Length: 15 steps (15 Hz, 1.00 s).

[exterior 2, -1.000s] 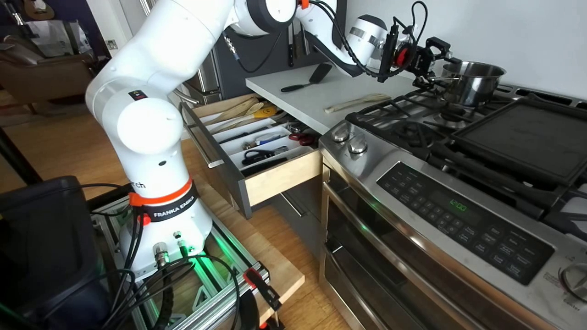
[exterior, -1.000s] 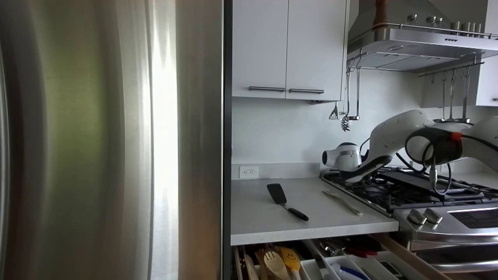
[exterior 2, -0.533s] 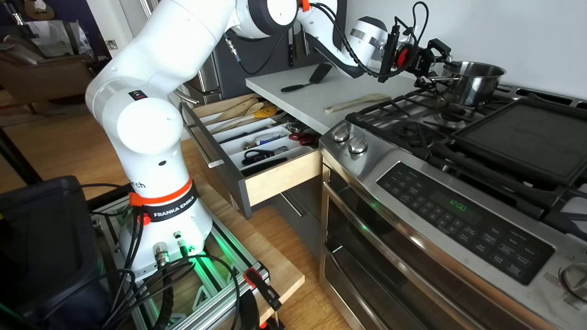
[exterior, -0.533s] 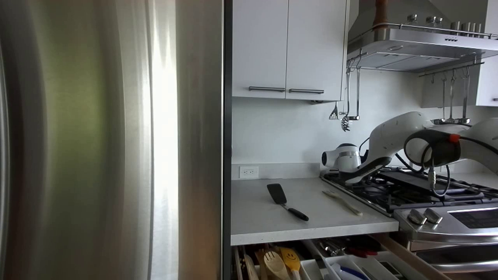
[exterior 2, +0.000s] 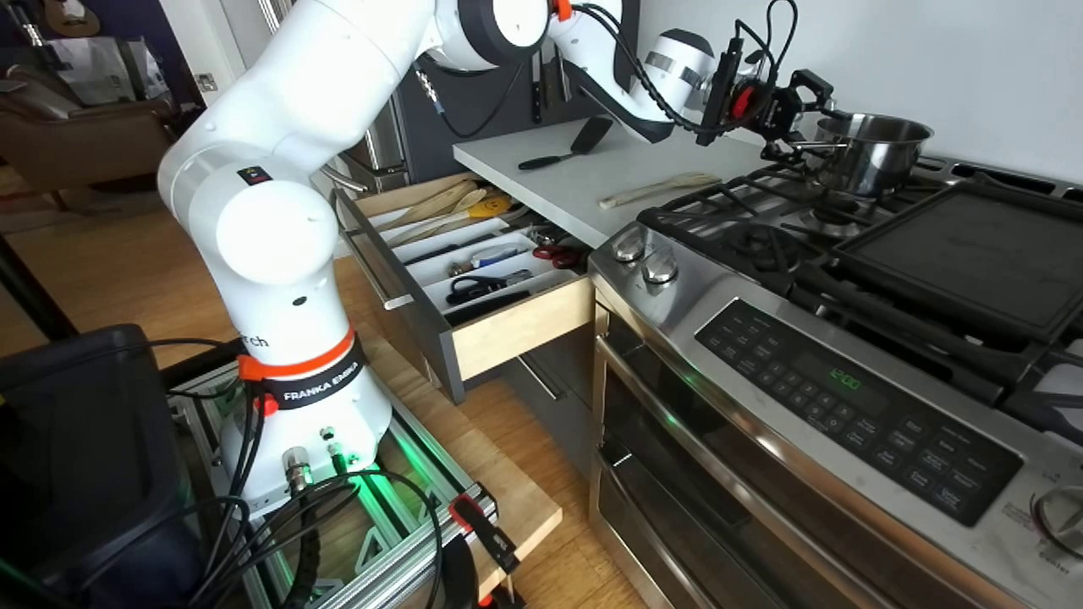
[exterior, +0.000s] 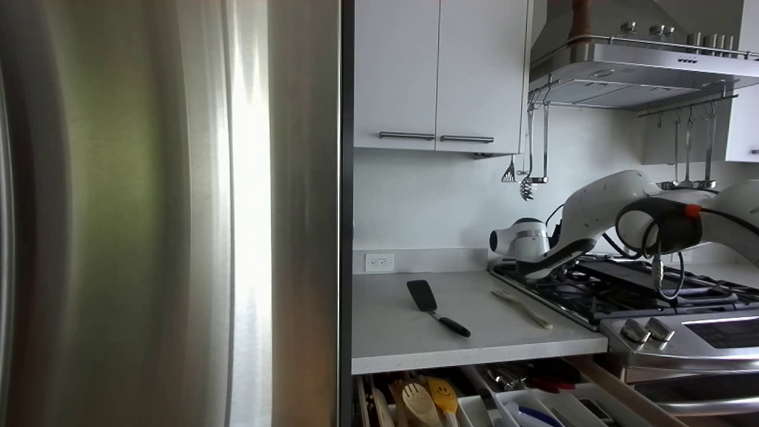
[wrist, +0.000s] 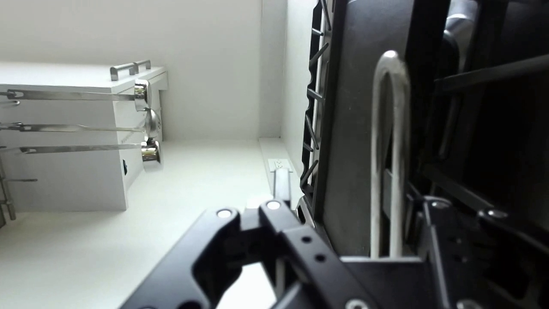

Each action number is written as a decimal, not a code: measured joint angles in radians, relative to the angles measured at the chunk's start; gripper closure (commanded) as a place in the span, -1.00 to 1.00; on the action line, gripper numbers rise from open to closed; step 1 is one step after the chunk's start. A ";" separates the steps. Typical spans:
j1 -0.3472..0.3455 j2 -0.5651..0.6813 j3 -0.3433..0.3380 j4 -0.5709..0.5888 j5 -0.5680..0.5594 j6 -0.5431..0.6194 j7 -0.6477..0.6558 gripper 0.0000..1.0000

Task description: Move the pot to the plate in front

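Observation:
The pot (exterior 2: 876, 156) is round shiny steel and stands upright over the back burner of the gas cooktop (exterior 2: 833, 216). Its looped wire handle (exterior 2: 821, 145) points toward my gripper (exterior 2: 814, 134). In the wrist view my gripper (wrist: 345, 189) is open, with the handle (wrist: 399, 141) visible between its two fingers, nearer the right one; contact cannot be told. The pot's body is out of sight in the wrist view. The front burner (exterior 2: 757, 241) with its black grate, the plate, bears nothing. In an exterior view the arm (exterior: 584, 207) hides gripper and pot.
A black griddle (exterior 2: 973, 254) lies beside the burners. The wall stands close behind the pot. A spatula (exterior: 422, 296) and a wooden fork (exterior 2: 664, 190) lie on the counter. A drawer (exterior 2: 520, 334) stands open. A hood (exterior: 658, 65) with hanging utensils (exterior: 688, 148) is above.
My gripper has tilted and shifted very slightly toward the pot. The pot has not visibly moved.

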 measured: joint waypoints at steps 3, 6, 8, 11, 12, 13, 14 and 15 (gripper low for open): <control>0.000 0.000 0.004 0.006 0.000 0.000 -0.068 -0.03; 0.000 0.002 0.007 0.008 0.000 -0.002 -0.116 0.36; 0.000 0.006 0.007 0.011 0.000 -0.002 -0.136 0.44; 0.000 0.014 0.007 0.015 0.000 -0.005 -0.155 0.75; 0.000 0.017 0.007 0.017 0.000 -0.007 -0.158 0.88; 0.000 0.018 0.007 0.018 0.000 -0.009 -0.160 1.00; 0.000 0.020 0.007 0.019 0.000 -0.009 -0.162 1.00; 0.000 0.022 0.007 0.020 0.000 -0.009 -0.162 1.00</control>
